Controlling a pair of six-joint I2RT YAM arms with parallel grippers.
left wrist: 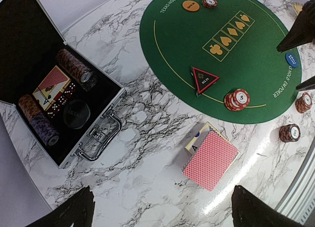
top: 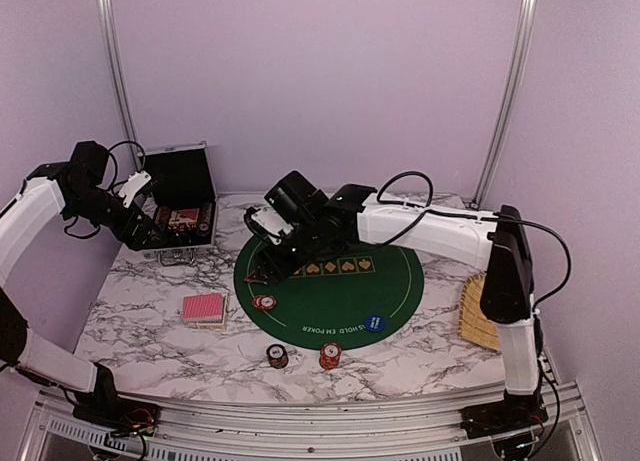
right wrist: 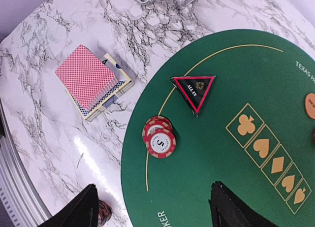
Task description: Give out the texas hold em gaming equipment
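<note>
A red-backed deck of cards (right wrist: pixel 86 78) lies on the marble left of the green mat (right wrist: pixel 216 158). On the mat's left part sit a dark triangular marker (right wrist: pixel 193 90) and a short stack of red chips (right wrist: pixel 158 137). My right gripper (right wrist: pixel 155 210) hovers open over the mat just near these chips, with nothing between its fingers. An orange button (left wrist: pixel 191 6) and a chip (left wrist: pixel 209 2) sit at the mat's far side, a blue button (top: pixel 374 323) at its near edge. Two chip stacks (top: pixel 277 355) (top: pixel 331 356) stand on the marble in front. My left gripper (left wrist: pixel 162 214) hangs open and empty above the marble between case and cards.
An open black case (left wrist: pixel 106 121) with silver edges stands at the back left, holding chip rolls (left wrist: pixel 74 65), cards and dice. A tan wicker tray (top: pixel 478 313) lies at the right edge. The right arm (top: pixel 420 226) stretches across the mat's back.
</note>
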